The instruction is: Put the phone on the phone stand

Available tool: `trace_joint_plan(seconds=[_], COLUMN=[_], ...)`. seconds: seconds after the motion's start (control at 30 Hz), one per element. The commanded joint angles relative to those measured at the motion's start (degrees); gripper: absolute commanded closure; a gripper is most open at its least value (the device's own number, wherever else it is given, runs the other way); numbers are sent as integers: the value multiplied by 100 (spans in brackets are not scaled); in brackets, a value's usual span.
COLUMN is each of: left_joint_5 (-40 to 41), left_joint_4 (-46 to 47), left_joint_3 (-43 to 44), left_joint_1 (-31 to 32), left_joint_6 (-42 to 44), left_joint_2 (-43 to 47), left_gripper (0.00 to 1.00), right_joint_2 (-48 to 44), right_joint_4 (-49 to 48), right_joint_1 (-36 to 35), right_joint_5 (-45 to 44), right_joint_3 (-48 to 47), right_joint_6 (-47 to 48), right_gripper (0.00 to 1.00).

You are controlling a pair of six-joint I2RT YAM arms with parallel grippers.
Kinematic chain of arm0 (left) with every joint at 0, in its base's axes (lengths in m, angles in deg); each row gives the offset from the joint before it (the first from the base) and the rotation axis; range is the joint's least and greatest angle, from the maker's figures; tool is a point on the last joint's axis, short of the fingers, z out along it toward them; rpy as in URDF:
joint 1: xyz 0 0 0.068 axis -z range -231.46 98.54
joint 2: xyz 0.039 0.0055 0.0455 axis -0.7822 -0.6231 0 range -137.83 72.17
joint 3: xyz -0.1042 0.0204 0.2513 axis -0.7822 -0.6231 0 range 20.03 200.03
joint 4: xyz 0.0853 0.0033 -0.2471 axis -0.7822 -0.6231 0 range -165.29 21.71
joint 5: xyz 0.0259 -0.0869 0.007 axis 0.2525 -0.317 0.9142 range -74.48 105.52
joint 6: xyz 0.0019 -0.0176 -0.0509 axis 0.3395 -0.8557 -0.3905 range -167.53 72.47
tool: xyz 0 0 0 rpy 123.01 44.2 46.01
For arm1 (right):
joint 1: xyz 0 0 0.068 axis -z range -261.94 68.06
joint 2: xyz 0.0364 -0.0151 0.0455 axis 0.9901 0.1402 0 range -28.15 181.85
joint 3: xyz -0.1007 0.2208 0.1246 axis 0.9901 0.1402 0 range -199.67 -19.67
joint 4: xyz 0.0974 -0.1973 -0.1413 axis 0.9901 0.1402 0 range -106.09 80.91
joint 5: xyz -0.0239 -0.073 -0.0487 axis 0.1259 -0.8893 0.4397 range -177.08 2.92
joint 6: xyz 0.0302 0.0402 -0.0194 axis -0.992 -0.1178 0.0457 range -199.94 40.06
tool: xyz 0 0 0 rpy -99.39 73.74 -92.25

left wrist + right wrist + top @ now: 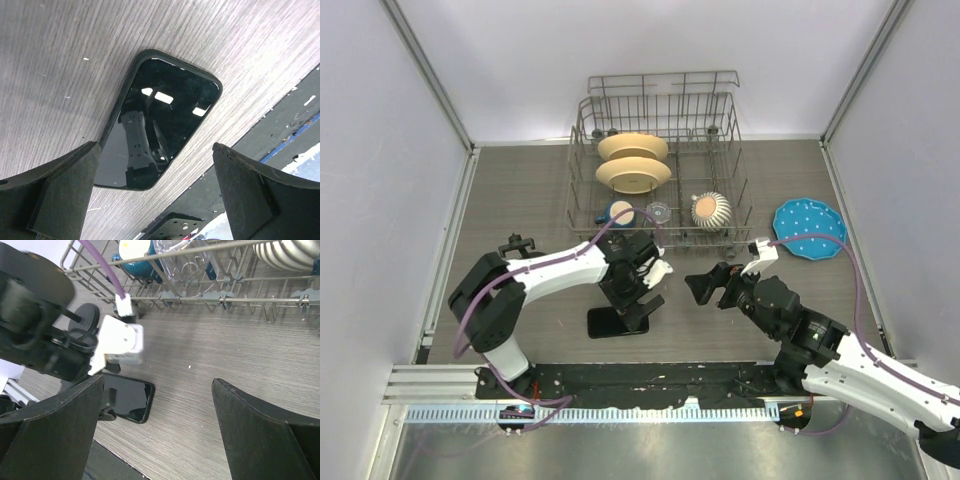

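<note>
Lower the left gripper [155,150], jaws wide apart over the phone [155,125] lying flat near the front edge of the table [540,200], squarely astride its long sides before closing; right gripper [705,286] jaws likewise apart.

1. the phone [606,323] lies flat on the table [520,190] near its front edge (beneath the left gripper [636,303]).
2. the phone stand [517,244] stands behind it, to the left.
3. the dish rack [670,225] sits farther back.
</note>
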Motion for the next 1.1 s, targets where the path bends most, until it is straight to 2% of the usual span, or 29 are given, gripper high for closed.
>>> trace_joint_plan(seconds=[0.0, 0.13, 0.23, 0.4, 0.63, 0.87, 1.07], left_joint_5=[-37, 631, 1026, 1212, 1625, 1986, 2065], left_joint_4=[165, 165, 200, 270, 270, 315, 420], left_joint_3=[-75, -84, -101, -172, 13, 618, 532], left_joint_1=[15, 190, 577, 885, 920, 806, 789], left_joint_6=[-128, -93, 4, 83, 118, -48, -417], left_joint_2=[591, 521, 355, 82, -480, -981, -570], left_gripper=[0, 0, 0, 0, 0, 0, 0], right_joint_2=[189, 295, 365, 252, -117, -311, -320], right_joint_4=[-267, -442, -469, -443, -311, -188, -126], right_joint_1=[8, 7, 7, 7, 7, 7, 7], right_joint_5=[95, 130, 156, 148, 7, -81, -98], right_joint_3=[-282, -247, -265, -204, -107, -80, -89], right_joint_6=[-25, -8, 19, -8, -8, 1, 1], right_gripper=[6, 7, 7, 7, 6, 7, 6])
